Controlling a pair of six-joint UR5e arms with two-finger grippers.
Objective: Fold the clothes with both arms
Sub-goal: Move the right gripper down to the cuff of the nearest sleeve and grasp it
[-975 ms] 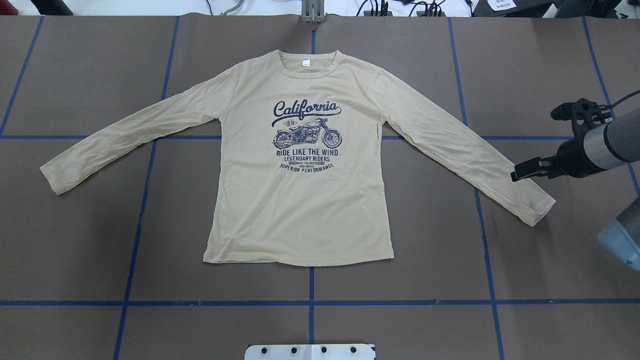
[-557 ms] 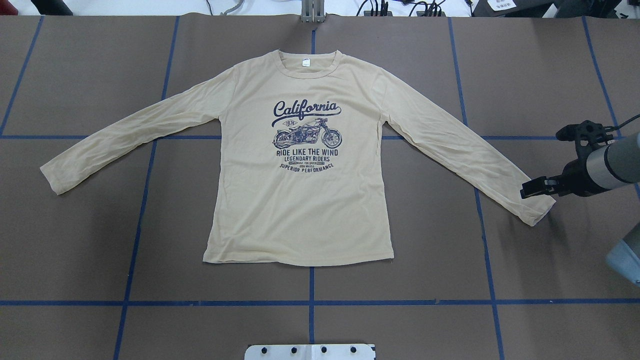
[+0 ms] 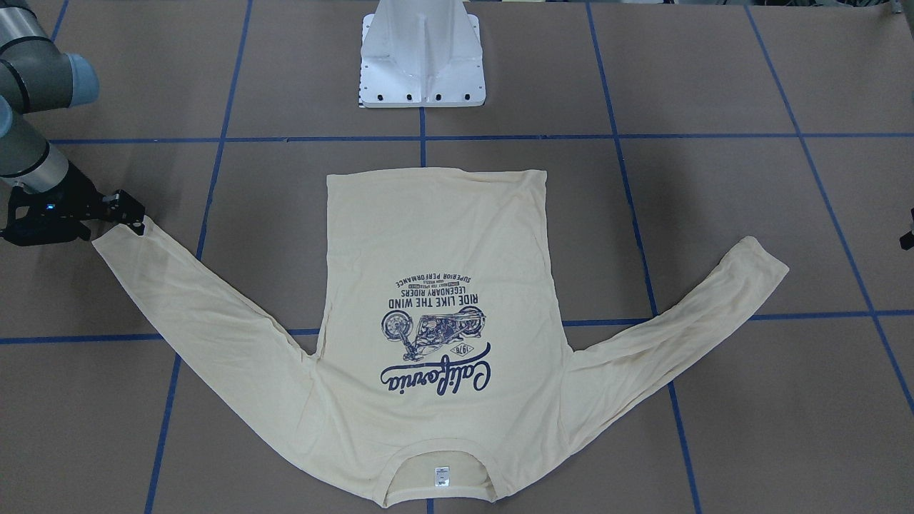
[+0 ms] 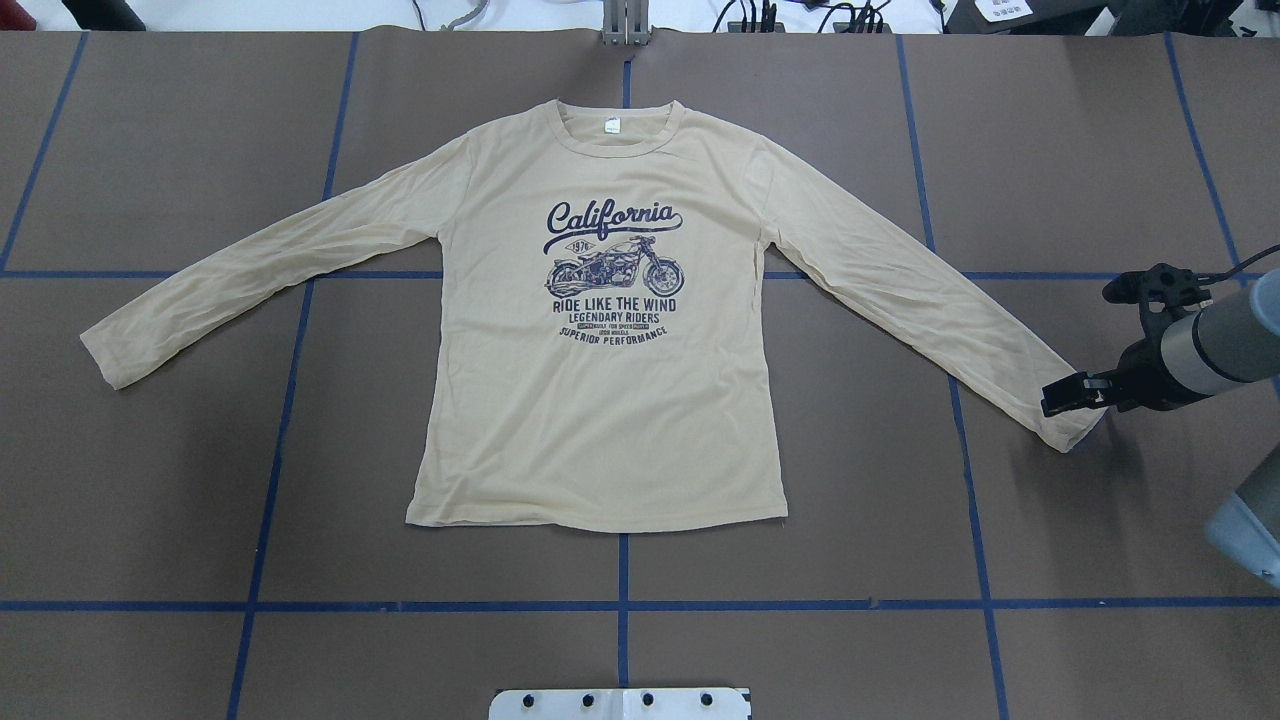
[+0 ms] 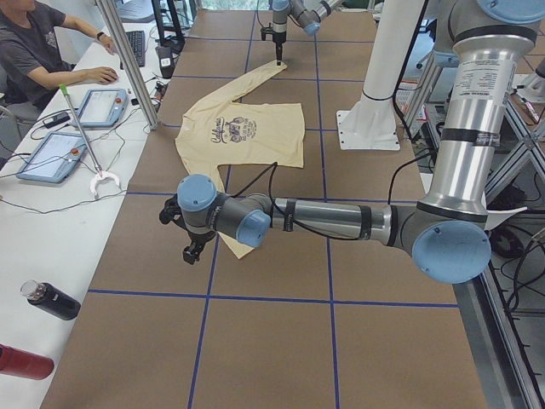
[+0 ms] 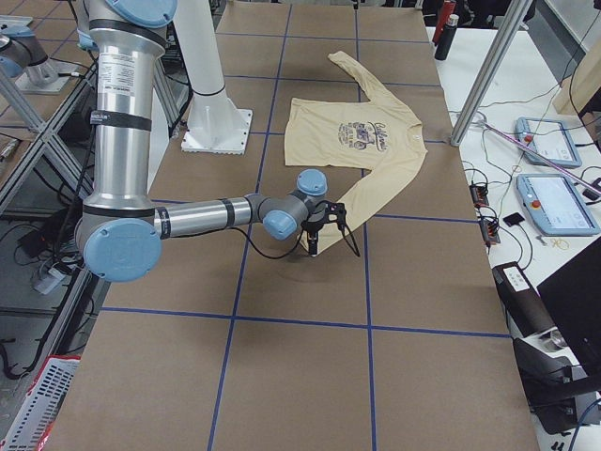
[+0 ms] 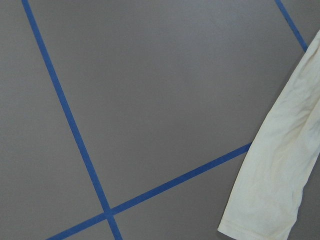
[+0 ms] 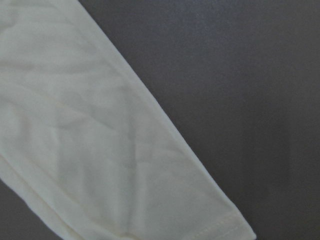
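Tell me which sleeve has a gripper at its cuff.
The sleeve on the robot's right: the right gripper is at its cuff. The other sleeve has none at it.

1. The shirt [image 4: 600, 400] lies flat on the table [image 4: 150, 500], centred, collar toward the far edge.
2. The right gripper [image 4: 1062, 398] is at the right-edge cuff, perhaps touching.
3. The left gripper [image 5: 194, 251] hangs beside the other cuff.
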